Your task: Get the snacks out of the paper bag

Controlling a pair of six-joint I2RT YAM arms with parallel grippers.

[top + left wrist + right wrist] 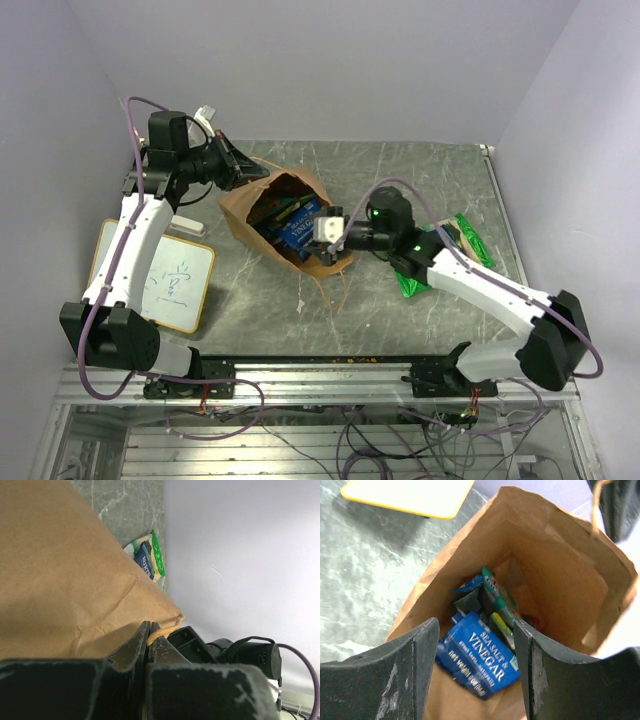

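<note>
Lilac walls close round a grey, marbled worktop (420,170). From where I stand, a whiteboard (170,275) lies at the far left, beside the left arm. That arm reaches across to the bag (243,212). The left claw (246,170) is pinched together on the string handle at the bag's far-left rim. The left wrist view shows its fingers tight on the string handle, just off the paper edge.

The bag sits about mid-worktop and leans with its mouth open toward the right arm. Its long axis therefore runs from the held handle down toward the right claw (476,627).

Inside are the snacks. A blue packet (481,661) lies on top and nearest the mouth, with a green-white packet (492,587) and a yellow-green packet (501,625) deeper in behind it. The right claw hangs at the mouth with its fingers spread wide, gripping nothing.

Seen from the right wrist, the blue packet lies straight ahead, framed between the two fingers, its long side slanting across the gap. The right arm is the nearer one and the only free one. I'd judge the coming move to be a short push along the bag's axis, then a close across the packet's narrow width. The slant may call for a small turn of the wrist first.

Further right, a green packet (471,241) lies on the worktop beside the right arm, outside the bag.
</note>
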